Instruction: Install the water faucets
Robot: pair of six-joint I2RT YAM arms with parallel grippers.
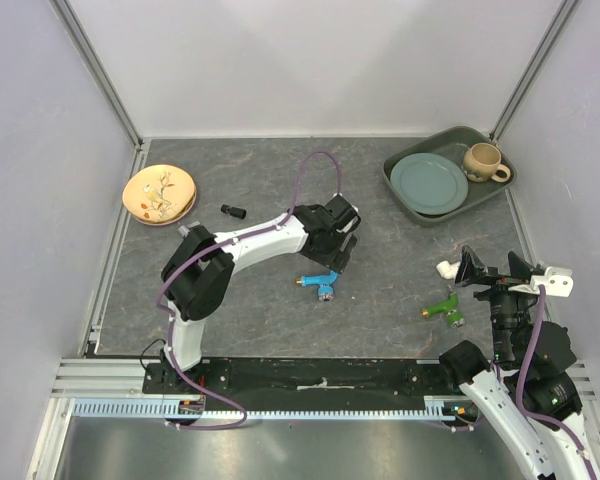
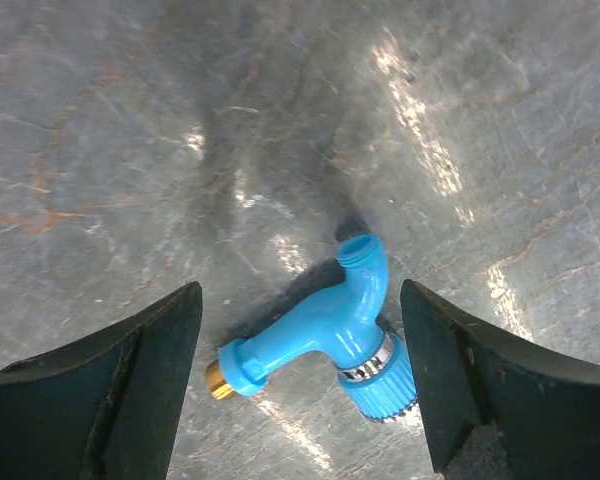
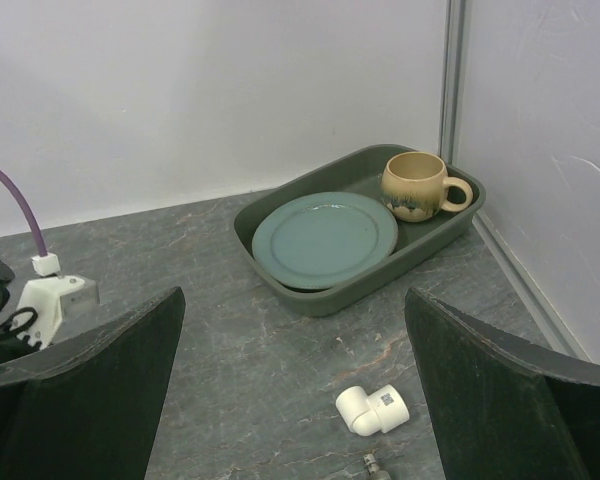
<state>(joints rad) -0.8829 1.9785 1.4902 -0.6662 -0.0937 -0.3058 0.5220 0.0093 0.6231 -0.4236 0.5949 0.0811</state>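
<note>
The bright blue water faucet (image 1: 321, 285) lies on its side on the grey table, brass tip to the left and round knob to the right. My left gripper (image 1: 333, 262) hovers right over it, open. In the left wrist view the blue faucet (image 2: 325, 340) rests between the two dark fingers, touching neither, and the left gripper (image 2: 300, 292) holds nothing. The green water faucet (image 1: 443, 308) lies at the right, just in front of my right gripper (image 1: 495, 268). In the right wrist view the right gripper (image 3: 293, 300) is wide open and empty.
A white elbow pipe piece (image 1: 446, 269) (image 3: 373, 410) lies by the right gripper. A small black piece (image 1: 231, 210) sits near a yellow plate (image 1: 159, 193) at the back left. At the back right a green tray (image 1: 412, 210) (image 3: 340, 300) holds a blue-green plate (image 3: 325, 238) and a mug (image 3: 415, 186).
</note>
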